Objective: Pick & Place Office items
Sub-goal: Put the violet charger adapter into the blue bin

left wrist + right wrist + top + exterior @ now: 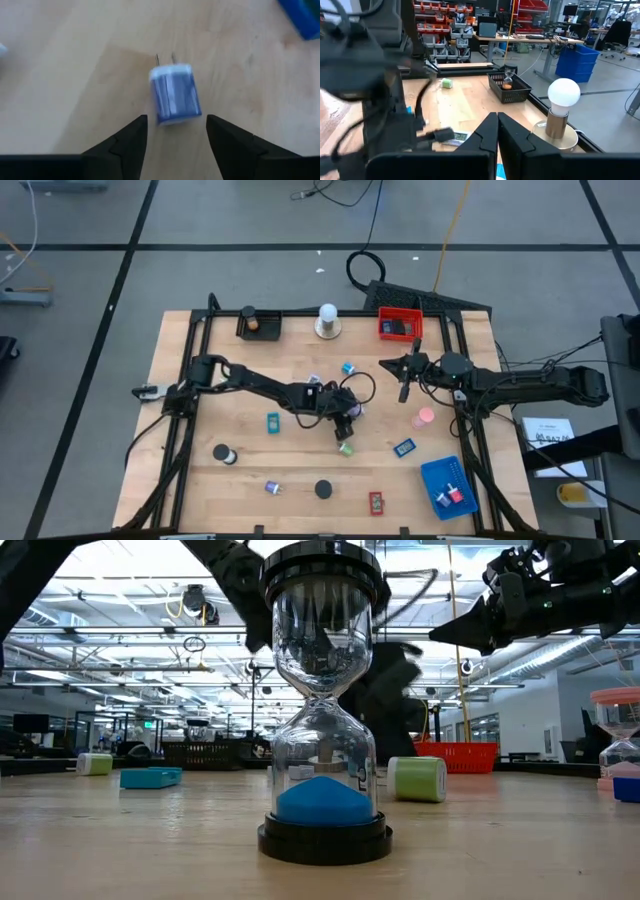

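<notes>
The left gripper (176,145) hangs over the middle of the wooden table (250,480), and its two dark fingers (131,142) stand apart with nothing between them. Just past the fingertips lies a small blue and white plug (174,93), flat on the wood and touching neither finger. It is a little longer than it is wide. Its long side runs straight away from the gripper, and its two thin metal prongs point away from the fingers too. From above, the left gripper (345,423) sits near a small green thing (346,448) on the table, and the plug can be seen beside the gripper, small and partly covered. The right gripper (404,385) is up in the air near the red tray (399,326) at the back of the table. Its fingers (485,137) are pressed together and hold nothing. A white bulb on a round base (562,112) stands near the table's back edge.
</notes>
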{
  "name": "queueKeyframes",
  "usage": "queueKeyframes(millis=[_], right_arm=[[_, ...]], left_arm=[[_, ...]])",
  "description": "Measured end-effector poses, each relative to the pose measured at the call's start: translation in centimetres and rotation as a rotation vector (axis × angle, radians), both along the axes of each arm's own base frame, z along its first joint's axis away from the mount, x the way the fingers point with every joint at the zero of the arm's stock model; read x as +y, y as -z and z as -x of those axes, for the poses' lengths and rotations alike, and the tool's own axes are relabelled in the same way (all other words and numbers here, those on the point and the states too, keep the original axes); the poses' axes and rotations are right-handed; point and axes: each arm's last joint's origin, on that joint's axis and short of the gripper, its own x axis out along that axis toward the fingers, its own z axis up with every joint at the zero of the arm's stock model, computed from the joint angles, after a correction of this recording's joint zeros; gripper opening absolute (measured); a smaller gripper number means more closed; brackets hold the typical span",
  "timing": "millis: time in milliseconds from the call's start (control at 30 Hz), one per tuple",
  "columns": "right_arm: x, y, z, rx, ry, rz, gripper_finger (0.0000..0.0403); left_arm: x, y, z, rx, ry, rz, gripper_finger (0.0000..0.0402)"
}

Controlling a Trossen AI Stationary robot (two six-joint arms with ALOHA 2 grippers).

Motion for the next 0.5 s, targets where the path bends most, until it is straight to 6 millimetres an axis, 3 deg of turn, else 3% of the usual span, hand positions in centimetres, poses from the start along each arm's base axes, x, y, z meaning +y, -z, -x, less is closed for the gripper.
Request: queueKeyframes(millis=[133, 233, 500], right_arm=[[0.0, 0.0, 0.0, 0.001, 0.001, -0.01, 0.0004], [0.0, 0.0, 0.0, -0.004, 0.002, -0.026, 0.0004], [-0.2, -0.3, -0.3, -0.081, 0.052, -0.111, 0.0004]], left_arm=[[-0.2, -2.9, 1.2, -0.031, 0.033, -0.075, 0.0176], [-0.7, -4.0, 3.3, -0.109, 0.078, -0.134, 0.0129], [0.3, -3.1, 11.3, -0.587, 0.059, -0.151, 0.0014]])
